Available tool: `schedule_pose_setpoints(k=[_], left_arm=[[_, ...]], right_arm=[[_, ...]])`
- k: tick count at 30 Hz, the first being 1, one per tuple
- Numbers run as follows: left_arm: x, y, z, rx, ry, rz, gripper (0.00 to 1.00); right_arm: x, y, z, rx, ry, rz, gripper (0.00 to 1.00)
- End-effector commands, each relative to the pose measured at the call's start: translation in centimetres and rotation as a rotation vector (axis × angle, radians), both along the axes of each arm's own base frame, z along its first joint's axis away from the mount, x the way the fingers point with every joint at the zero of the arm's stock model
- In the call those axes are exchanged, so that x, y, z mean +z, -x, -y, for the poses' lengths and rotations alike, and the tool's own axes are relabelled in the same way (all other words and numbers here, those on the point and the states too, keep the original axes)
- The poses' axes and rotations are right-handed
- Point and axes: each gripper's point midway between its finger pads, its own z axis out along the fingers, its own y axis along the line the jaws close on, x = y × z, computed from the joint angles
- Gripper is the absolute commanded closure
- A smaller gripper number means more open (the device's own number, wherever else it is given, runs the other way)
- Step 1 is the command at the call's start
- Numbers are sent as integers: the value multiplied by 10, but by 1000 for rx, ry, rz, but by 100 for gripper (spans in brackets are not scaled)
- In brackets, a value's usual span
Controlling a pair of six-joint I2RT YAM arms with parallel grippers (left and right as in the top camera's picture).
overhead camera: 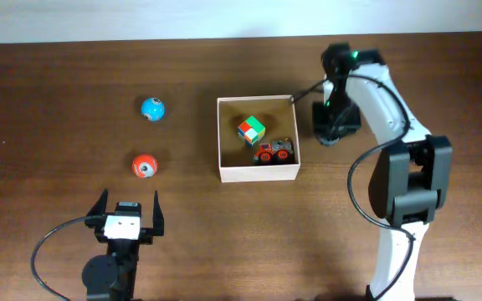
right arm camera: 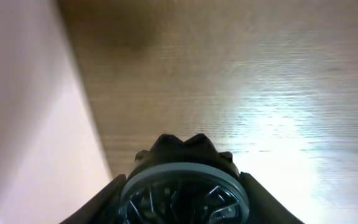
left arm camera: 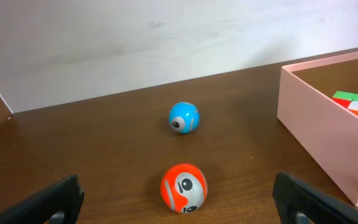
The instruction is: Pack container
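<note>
Container [overhead camera: 258, 174]; right tool [overhead camera: 334, 132] around black wheel [right arm camera: 184, 186]

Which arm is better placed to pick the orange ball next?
Left. The left end effector is open and faces the orange ball, nothing between. The right end effector is beyond the box.

1. Container [overhead camera: 258, 174]: at mid-bench [overhead camera: 57, 84], open side up.
2. Inside container: cube [overhead camera: 251, 130] toward rear centre; toy truck [overhead camera: 274, 151] just before it, toward the front right corner.
3. Left of container, well apart from it, on bench: far ball [overhead camera: 152, 109] behind, near ball [overhead camera: 145, 165] before.
4. Left claw [overhead camera: 129, 204]: before near ball, near front bench edge, fingers spread, nothing between them.
5. Right claw [overhead camera: 333, 134]: outside container, just beside its right wall, clamped around wheel [right arm camera: 184, 186], over bench.
</note>
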Motion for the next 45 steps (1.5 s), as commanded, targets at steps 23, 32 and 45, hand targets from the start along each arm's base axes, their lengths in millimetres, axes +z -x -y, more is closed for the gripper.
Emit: schedule_pose_setpoints(k=[23, 32, 45], left_arm=[[-3, 0, 2, -13, -14, -9, 1], [-3, 0, 2, -13, -14, -9, 1], [-3, 0, 2, -13, -14, -9, 1]], right_arm=[[94, 13, -138, 309, -49, 196, 41], [114, -2, -104, 233, -8, 250, 1], [237, 41, 1, 40, 58, 480, 1]])
